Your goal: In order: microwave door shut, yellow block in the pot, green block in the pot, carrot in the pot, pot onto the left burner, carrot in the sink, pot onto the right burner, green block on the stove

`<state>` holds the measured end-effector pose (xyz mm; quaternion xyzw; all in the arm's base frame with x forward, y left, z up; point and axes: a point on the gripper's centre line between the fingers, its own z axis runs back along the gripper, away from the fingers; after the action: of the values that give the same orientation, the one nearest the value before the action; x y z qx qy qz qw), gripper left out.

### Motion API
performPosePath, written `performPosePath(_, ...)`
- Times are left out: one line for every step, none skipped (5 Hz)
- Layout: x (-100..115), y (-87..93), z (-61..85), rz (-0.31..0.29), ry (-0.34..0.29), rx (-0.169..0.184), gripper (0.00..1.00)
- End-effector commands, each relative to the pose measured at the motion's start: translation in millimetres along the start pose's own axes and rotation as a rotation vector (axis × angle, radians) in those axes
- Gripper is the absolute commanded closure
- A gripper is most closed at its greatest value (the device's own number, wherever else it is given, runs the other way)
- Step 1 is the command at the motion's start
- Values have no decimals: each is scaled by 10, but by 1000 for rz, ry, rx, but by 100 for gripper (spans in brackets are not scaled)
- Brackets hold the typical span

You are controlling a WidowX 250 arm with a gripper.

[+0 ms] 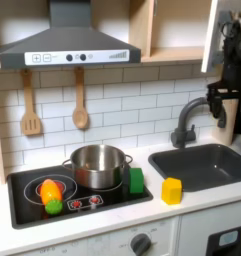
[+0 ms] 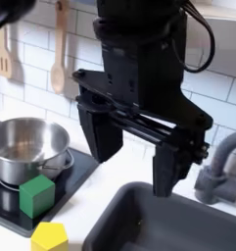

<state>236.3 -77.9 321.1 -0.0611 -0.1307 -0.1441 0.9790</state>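
Observation:
In the second exterior view my gripper (image 2: 134,147) hangs open and empty above the counter, between the pot (image 2: 26,147) and the sink (image 2: 159,221). In the first exterior view the arm (image 1: 232,70) stands at the right edge above the sink (image 1: 202,165). The steel pot (image 1: 97,165) sits on the stove's (image 1: 22,212) right burner, and the carrot (image 1: 50,192) lies on the left burner. The green block (image 1: 137,181) stands at the stove's right edge, and the yellow block (image 1: 171,190) is on the counter beside it. A white strip (image 1: 214,30) at top right may be the microwave door; I cannot tell.
The black faucet (image 1: 187,120) rises behind the sink, close to the arm. A wooden spatula (image 1: 30,105) and spoon (image 1: 80,100) hang on the tiled wall under the range hood (image 1: 67,45). The green block (image 2: 36,194) and yellow block (image 2: 49,235) sit well to the left of the gripper.

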Motion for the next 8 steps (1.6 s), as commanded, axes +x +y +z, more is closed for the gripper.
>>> performPosePath(84,89,40,34,-19,24,0)
performPosePath(146,99,64,37,-29,30,0)
performPosePath(231,137,89,55,-40,45,0)
performPosePath(308,195,99,80,-43,67,0)
performPosePath(382,306,100,114,-51,83,0)
performPosePath(407,367,120,133,-53,91,0)
performPosePath(447,433,137,150,-56,92,0)
performPosePath(507,498,157,163,-64,100,0)
